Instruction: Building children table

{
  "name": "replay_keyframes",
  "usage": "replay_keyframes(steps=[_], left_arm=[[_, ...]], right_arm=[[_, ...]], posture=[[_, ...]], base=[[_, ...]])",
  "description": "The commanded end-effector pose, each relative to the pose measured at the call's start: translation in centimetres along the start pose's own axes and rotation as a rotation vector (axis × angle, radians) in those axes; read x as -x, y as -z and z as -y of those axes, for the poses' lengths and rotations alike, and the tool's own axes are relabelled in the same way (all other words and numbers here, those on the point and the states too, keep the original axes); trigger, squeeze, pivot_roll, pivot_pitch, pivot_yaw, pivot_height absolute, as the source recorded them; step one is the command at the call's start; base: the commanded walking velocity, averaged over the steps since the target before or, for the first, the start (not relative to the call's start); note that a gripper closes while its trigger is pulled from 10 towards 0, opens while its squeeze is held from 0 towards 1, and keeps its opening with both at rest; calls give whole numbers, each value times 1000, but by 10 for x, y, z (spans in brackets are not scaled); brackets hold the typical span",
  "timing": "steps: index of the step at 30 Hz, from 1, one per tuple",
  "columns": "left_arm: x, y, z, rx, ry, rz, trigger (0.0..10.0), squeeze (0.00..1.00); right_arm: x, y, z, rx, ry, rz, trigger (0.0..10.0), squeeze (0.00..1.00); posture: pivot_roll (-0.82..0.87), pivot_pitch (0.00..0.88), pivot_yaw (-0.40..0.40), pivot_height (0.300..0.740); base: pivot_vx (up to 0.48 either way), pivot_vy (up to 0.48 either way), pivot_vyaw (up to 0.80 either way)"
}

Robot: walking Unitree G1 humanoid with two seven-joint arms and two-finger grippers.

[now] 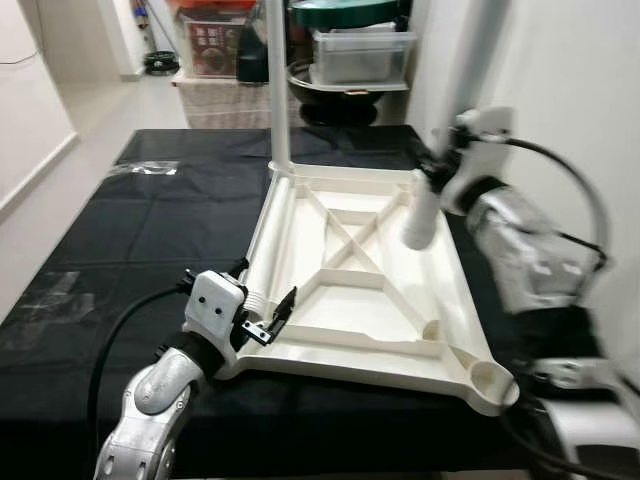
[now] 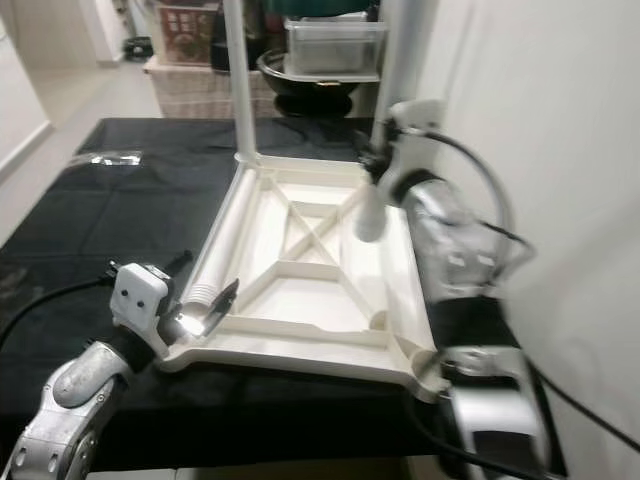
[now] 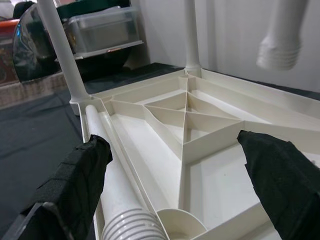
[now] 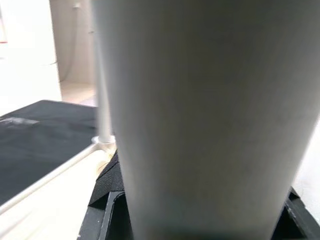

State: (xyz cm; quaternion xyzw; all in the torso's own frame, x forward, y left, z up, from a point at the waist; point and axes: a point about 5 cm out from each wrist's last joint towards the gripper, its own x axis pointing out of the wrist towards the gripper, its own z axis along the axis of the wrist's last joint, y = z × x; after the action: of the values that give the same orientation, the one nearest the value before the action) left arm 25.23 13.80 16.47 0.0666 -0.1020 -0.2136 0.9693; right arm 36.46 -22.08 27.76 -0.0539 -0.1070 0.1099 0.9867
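Right gripper [image 1: 437, 172] pinches a table leg [image 1: 420, 222] (left gripper [image 1: 268, 312] spread) over the tabletop [image 1: 350, 320].

Legible text: none. Red-brown box [image 1: 212, 42] on shelf behind black table [image 1: 120, 230]: pale panels, perhaps a label, too blurred to read. White tabletop [image 1: 365, 290], white legs, clear lidded tub [image 1: 360, 55] beside box: no markings made out.
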Motion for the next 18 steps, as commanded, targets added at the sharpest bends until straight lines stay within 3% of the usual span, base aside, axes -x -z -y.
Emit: replay_keyframes(steps=[1, 4, 5, 6, 7, 8, 9, 13, 15, 18], left_arm=[[1, 4, 1, 6, -9, -17, 10000, 0], [1, 5, 3, 13, -11, -18, 10000, 0], [1, 5, 4, 17, -12, -22, 10000, 0], [1, 5, 4, 17, -12, -22, 10000, 0], [2, 6, 6, 14, -12, -27, 10000, 0], [2, 6, 6, 14, -12, -27, 10000, 0], [2, 6, 7, 12, -17, -31, 10000, 0], [3, 7, 7, 7, -22, -34, 10000, 0], [4, 7, 5, 3, -34, -37, 10000, 0], [4, 8, 4, 1, -38, -41, 10000, 0]], right_arm=[[8, 5, 13, 44, 34, -10, 10000, 0], [12, 12, 18, 76, 75, -41, 10000, 0], [17, 19, 24, 150, 133, -67, 10000, 0], [17, 19, 24, 150, 133, -67, 10000, 0], [21, 25, 28, 242, 172, -82, 10000, 0], [21, 25, 28, 242, 172, -82, 10000, 0], [26, 33, 26, 319, 175, -105, 10000, 0], [29, 41, 23, 362, 160, -129, 10000, 0], [36, 58, 17, 437, 102, -215, 10000, 0], [39, 63, 15, 427, 79, -250, 10000, 0]], posture=[[1, 0, -49, 740], [0, 0, -48, 740], [-1, 0, -48, 740], [-1, 0, -48, 740], [0, 0, -49, 740], [0, 0, -49, 740], [3, 0, -51, 740], [6, 0, -56, 740], [10, 0, -62, 740], [12, 0, -65, 740]], base=[[0, 0, 0], [0, 0, 0], [0, 0, 0], [0, 0, 0], [0, 0, 0], [0, 0, 0], [0, 0, 0], [0, 0, 0], [0, 0, 0], [0, 0, 0]])
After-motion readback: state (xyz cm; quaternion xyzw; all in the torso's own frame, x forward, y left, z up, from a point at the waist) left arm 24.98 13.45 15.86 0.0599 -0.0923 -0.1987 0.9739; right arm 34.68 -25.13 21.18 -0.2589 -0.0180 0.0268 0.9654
